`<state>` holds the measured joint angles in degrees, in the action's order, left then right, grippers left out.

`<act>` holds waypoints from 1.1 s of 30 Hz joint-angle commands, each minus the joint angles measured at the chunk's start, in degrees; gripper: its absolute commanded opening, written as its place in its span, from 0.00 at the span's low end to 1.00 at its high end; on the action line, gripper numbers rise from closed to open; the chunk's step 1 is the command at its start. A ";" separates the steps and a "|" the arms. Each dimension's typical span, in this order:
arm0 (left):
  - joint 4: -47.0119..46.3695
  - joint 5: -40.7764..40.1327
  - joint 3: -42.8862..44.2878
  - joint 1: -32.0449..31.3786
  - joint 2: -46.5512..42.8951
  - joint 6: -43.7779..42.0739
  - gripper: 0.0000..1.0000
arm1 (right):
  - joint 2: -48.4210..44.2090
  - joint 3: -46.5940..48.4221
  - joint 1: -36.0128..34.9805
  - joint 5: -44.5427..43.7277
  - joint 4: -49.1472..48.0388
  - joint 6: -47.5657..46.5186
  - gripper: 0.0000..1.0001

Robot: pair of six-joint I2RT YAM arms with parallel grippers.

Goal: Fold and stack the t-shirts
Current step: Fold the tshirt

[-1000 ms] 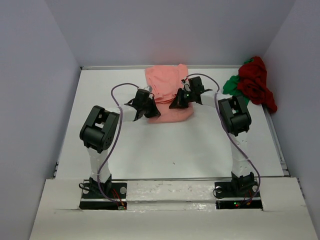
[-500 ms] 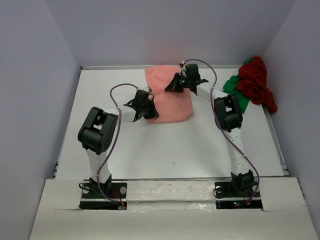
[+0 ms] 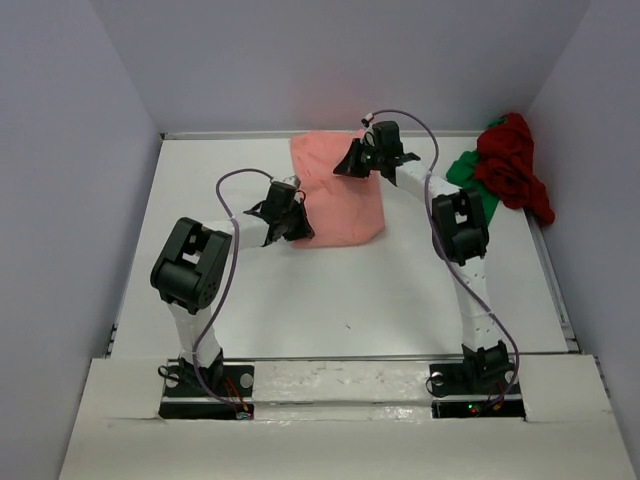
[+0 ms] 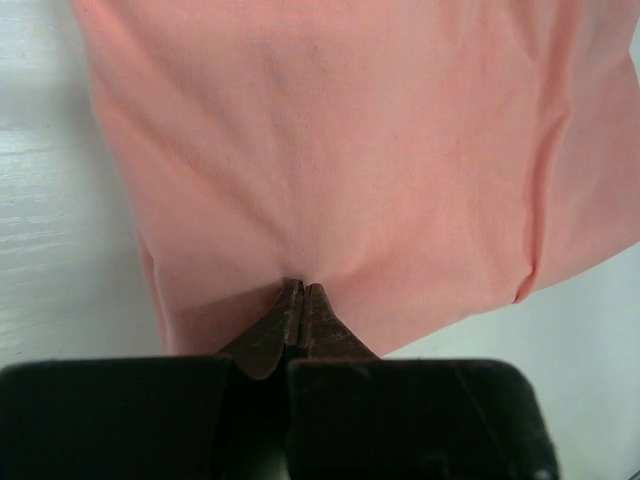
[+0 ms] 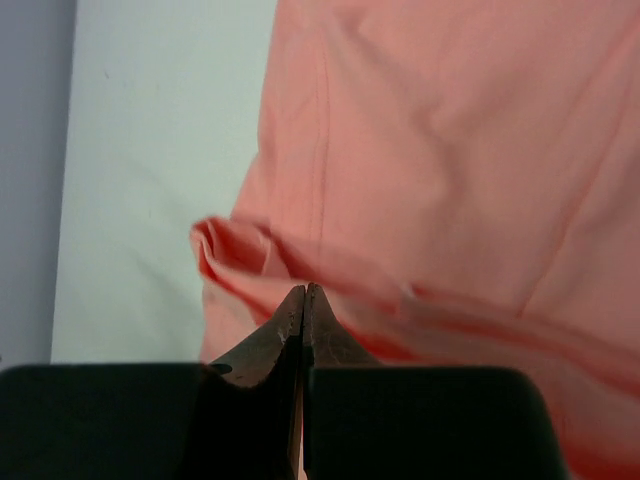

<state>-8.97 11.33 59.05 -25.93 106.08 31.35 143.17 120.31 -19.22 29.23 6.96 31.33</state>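
Observation:
The salmon-pink t-shirt (image 3: pixel 340 200) lies partly folded at the back middle of the table. My left gripper (image 3: pixel 296 229) is shut on its near left edge; in the left wrist view the cloth (image 4: pixel 330 150) puckers at the closed tips (image 4: pixel 302 290). My right gripper (image 3: pixel 346 168) is over the shirt's middle, shut on a rolled fold of the cloth (image 5: pixel 250 255), tips (image 5: pixel 304 291) together. The dark red t-shirt (image 3: pixel 512 165) and the bright green t-shirt (image 3: pixel 466 172) lie crumpled together at the back right.
White table (image 3: pixel 350 300) with grey walls on three sides. The red and green heap sits against the right wall. The right arm's elbow (image 3: pixel 458 225) stands between the pink shirt and that heap.
My right gripper has moved from the shirt's near middle toward its far edge, taking cloth with it; the shirt is now pulled up between the grippers. The left gripper has hardly moved.

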 commanded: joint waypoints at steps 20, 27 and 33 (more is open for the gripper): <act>7.12 -4.91 4.32 -0.08 -2.37 -5.16 0.00 | -45.09 -57.08 4.27 7.30 -3.07 -1.73 0.71; 6.60 -2.11 3.97 2.90 -1.85 -5.60 0.00 | -48.25 -63.44 6.65 5.40 -5.73 -2.59 0.72; 6.34 -1.75 3.53 3.96 -1.67 -5.95 0.00 | -48.96 -64.77 6.65 4.26 -5.64 -4.26 0.72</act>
<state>-3.11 8.99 61.65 -22.55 106.00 26.92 96.55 55.33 -12.40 33.54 5.48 28.62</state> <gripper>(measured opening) 0.011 0.713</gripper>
